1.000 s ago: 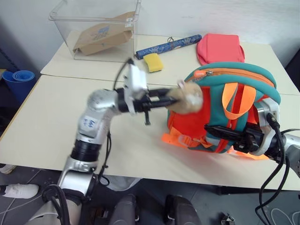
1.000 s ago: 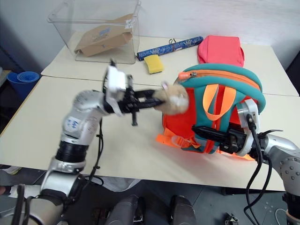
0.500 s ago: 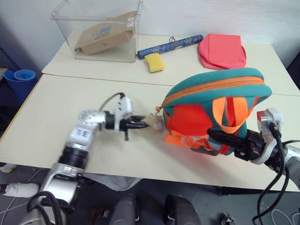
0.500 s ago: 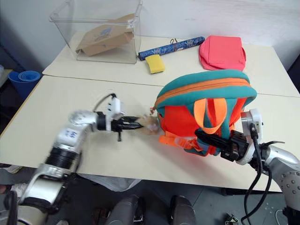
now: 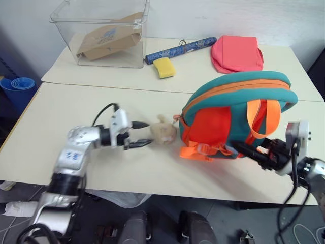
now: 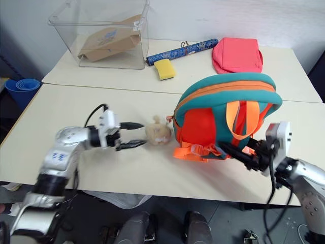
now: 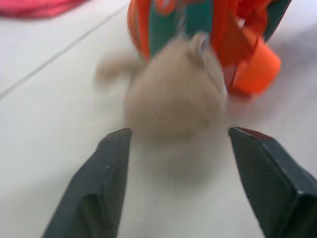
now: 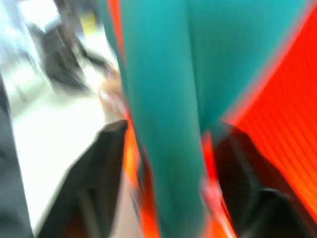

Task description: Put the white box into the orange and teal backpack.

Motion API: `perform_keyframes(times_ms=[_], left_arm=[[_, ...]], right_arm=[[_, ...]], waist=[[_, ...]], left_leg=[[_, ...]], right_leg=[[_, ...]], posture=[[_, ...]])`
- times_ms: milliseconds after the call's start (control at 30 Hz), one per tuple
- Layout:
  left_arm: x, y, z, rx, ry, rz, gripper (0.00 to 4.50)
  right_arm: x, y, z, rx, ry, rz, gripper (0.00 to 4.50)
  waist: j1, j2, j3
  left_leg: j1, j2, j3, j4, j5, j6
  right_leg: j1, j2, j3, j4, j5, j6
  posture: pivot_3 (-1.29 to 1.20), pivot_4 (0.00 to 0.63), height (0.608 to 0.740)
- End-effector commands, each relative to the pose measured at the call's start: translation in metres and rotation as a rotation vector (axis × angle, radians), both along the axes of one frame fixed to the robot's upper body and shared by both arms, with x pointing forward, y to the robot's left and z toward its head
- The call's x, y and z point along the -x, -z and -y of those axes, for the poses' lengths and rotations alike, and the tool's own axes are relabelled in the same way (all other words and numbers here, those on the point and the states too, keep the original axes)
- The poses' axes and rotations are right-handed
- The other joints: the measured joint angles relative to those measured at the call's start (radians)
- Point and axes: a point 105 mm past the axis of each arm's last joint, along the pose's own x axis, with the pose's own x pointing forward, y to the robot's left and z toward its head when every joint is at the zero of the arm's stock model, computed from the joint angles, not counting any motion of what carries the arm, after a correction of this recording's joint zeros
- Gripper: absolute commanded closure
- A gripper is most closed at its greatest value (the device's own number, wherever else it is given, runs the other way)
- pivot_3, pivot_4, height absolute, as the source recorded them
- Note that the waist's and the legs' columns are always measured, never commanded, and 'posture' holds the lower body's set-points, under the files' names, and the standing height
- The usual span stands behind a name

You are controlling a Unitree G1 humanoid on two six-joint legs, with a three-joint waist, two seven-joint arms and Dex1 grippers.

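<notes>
Since a second earlier, both arms had come down and let go: the left tool (image 5: 143, 134), which had held the tan plush hamster (image 5: 163, 132) up in the air, now hovered just beside it with its fingers spread wide and nothing between them, while the hamster lay on the desk (image 5: 56, 117) against the bag's lower corner. The orange and teal backpack (image 5: 231, 117) had sunk from its raised, tilted pose and rested on the desk, standing on its own with the orange straps facing the robot. At its near right corner the right tool (image 5: 250, 152) pointed at the strap side; its fingers stood apart on either side of a teal panel in the right wrist view (whether they still touched the fabric I could not tell). The orange zip line along the teal top looked closed. No white box could be made out on the desk, so I judged it was probably already inside the bag, which would leave the task at or near its end. Farther back sat a clear bin (image 5: 104, 30) with a brown cardboard packet (image 5: 109, 39), a yellow sponge (image 5: 164, 67) and a coral-red pouch (image 5: 237, 53).
</notes>
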Motion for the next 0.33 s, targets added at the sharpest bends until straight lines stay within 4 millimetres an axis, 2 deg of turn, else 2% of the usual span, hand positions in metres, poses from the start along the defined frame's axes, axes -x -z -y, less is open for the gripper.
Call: perform_keyframes(times_ms=[33, 67, 133, 233, 333], left_arm=[[0.020, 0.002, -0.025, -0.044, -0.014, 0.059, 0.63], [0.024, 0.006, -0.033, -0.064, -0.035, 0.053, 0.63], [0.033, 0.013, -0.048, -0.083, -0.081, 0.048, 0.63], [0.041, 0.018, -0.061, -0.088, -0.124, 0.018, 0.63], [0.046, 0.018, -0.063, -0.047, -0.164, 0.004, 0.63]], right_arm=[[0.004, -0.002, 0.052, 0.222, 0.070, 0.124, 0.42], [0.004, 0.001, 0.066, 0.259, 0.092, 0.124, 0.05], [0.005, 0.007, 0.089, 0.298, 0.126, 0.094, 0.02], [0.011, 0.022, 0.099, 0.353, 0.086, 0.038, 0.02], [0.010, 0.035, 0.105, 0.389, 0.067, 0.018, 0.02]], waist=[[-0.001, 0.000, 0.000], [-0.001, 0.000, 0.000], [0.001, 0.000, 0.000], [-0.001, 0.000, 0.000], [-0.004, 0.001, 0.000]], left_leg=[[0.001, 0.000, 0.001, 0.000, 0.000, 0.001], [0.002, 0.000, 0.004, 0.000, 0.000, 0.002], [0.005, -0.001, 0.006, 0.000, -0.001, 0.004], [0.007, 0.000, 0.006, 0.000, -0.004, 0.003], [0.011, 0.001, 0.006, -0.002, -0.006, 0.000]], right_leg=[[0.001, 0.000, 0.000, 0.000, 0.000, 0.000], [0.001, 0.000, -0.001, -0.001, 0.001, 0.002], [0.003, -0.002, 0.001, -0.001, 0.001, 0.003], [0.004, -0.009, 0.006, -0.004, 0.001, 0.002], [0.004, -0.009, 0.011, -0.003, 0.000, 0.000]], posture=[[0.00, 0.150, 0.740], [0.00, 0.150, 0.740], [0.00, 0.150, 0.740], [0.00, 0.150, 0.740], [0.00, 0.150, 0.740]])
